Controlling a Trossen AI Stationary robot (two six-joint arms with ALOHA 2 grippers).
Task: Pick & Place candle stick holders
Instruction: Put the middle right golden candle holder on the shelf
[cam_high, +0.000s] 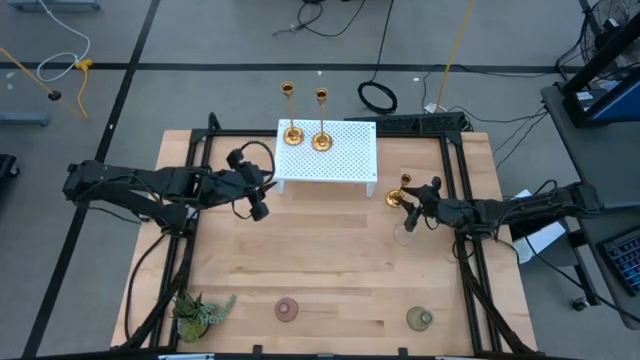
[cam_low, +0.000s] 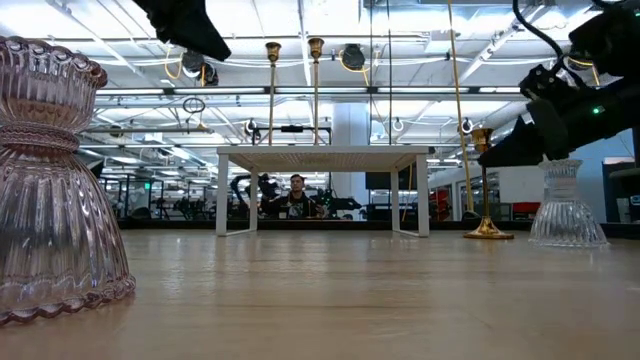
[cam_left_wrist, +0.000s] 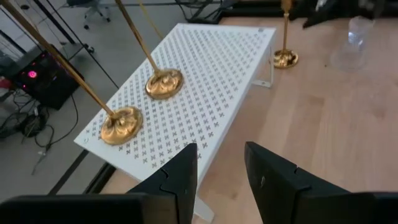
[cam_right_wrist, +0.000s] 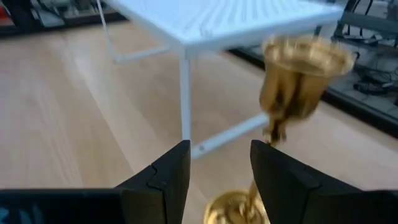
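Note:
Two gold candlesticks (cam_high: 292, 133) (cam_high: 321, 140) stand by their round bases on the white perforated rack (cam_high: 350, 160). A third gold candlestick (cam_high: 400, 194) stands on the table right of the rack, with the clear glass holder (cam_low: 565, 205) beside it. The pink holder (cam_high: 287, 309) and the green holder (cam_high: 420, 319) stand near the table's near edge. My right gripper (cam_right_wrist: 217, 174) is open, its fingers at about the middle height of the third candlestick's stem. My left gripper (cam_left_wrist: 217, 165) is open and empty, above the table at the rack's left near corner. My right gripper comes level from the table's right at the third candlestick, whose stem (cam_right_wrist: 273, 132) runs close by one finger (cam_right_wrist: 283, 177). I cannot tell whether that finger touches the stem. The candlestick stands upright on the table.
A green plant sprig (cam_high: 200, 312) lies at the near left corner. Black frame rails (cam_high: 460, 180) run along the table's left and right sides. Bare wood (cam_high: 330, 250) lies between the rack and the near holders. A person (cam_low: 296, 195) sits in the room behind.

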